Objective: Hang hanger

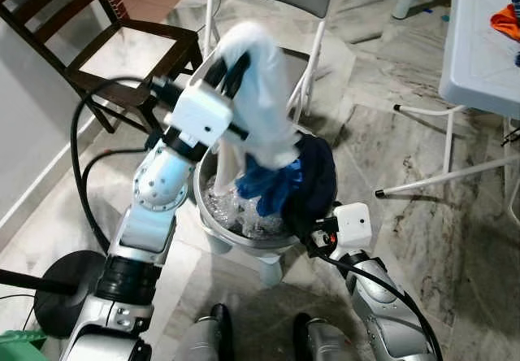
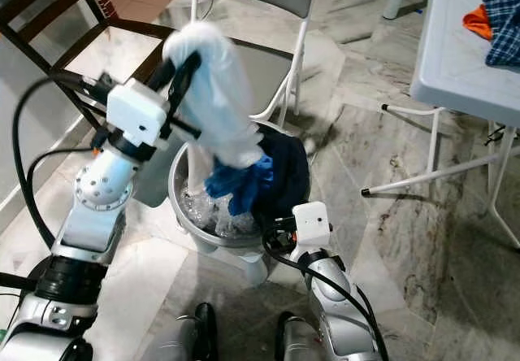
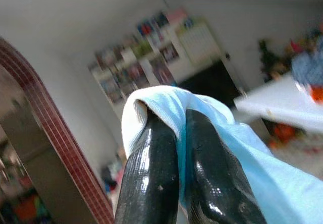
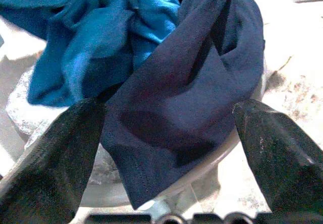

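The left hand (image 3: pixel 174 148) is clenched on a pale blue cloth (image 1: pixel 260 93), lifted above the basin (image 1: pixel 244 235). The right hand (image 4: pixel 166 148), fingers spread, faces a navy garment (image 4: pixel 192 82) draped over the basin's rim.

No readable text — no labels, brands or numbers.

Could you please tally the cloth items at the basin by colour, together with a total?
Pale blue cloth, pinched and lifted by the left gripper: 1
Bright blue cloth: 1
Dark navy cloth, draped over the basin rim before the right gripper: 1
Cream-white cloth: 1
Total: 4
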Tool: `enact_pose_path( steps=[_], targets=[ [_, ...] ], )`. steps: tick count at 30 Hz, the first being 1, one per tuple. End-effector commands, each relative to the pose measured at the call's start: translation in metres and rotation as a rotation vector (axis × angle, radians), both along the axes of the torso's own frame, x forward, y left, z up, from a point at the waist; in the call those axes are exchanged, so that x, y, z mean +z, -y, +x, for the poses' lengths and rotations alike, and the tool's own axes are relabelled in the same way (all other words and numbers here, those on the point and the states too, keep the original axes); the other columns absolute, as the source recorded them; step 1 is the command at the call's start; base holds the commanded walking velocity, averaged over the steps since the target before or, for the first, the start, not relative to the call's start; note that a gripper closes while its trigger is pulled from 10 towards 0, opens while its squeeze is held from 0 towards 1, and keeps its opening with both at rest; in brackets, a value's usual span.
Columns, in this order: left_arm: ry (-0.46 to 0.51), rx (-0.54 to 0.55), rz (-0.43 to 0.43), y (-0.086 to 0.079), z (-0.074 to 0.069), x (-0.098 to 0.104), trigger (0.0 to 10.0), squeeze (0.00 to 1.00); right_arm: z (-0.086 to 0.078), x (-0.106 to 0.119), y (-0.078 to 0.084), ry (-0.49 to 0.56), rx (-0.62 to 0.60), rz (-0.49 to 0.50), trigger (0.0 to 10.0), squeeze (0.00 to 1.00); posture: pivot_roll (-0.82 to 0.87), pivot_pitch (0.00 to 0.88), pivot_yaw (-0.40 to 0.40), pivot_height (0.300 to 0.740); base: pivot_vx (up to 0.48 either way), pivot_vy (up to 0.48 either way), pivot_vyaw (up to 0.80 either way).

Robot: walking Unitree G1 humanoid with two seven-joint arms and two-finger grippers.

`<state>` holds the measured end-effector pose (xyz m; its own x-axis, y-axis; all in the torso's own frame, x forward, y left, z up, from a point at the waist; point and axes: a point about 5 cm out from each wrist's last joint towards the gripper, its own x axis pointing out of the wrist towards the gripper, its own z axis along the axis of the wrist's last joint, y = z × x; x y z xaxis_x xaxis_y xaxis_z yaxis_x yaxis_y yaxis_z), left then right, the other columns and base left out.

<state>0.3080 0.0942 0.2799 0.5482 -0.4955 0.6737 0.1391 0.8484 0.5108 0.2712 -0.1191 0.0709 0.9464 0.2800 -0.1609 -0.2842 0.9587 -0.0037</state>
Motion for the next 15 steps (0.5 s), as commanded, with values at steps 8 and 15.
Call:
enact_pose_path(
  steps=[8, 15],
  targets=[
    [0.191, 0.080, -0.043, -0.014, -0.001, 0.049, 0.0, 0.00, 0.006, -0.002, -0.002, 0.004, -0.008, 0.004, 10.0, 0.00, -0.06, 0.212, 0.074, 0.740, 0.000, 0.000, 0.00],
    [0.245, 0.112, -0.061, -0.019, 0.002, 0.067, 0.0, 0.00, 0.012, -0.001, -0.003, 0.013, -0.003, 0.003, 10.0, 0.00, -0.05, 0.193, 0.071, 0.740, 0.000, 0.000, 0.00]
  ],
)
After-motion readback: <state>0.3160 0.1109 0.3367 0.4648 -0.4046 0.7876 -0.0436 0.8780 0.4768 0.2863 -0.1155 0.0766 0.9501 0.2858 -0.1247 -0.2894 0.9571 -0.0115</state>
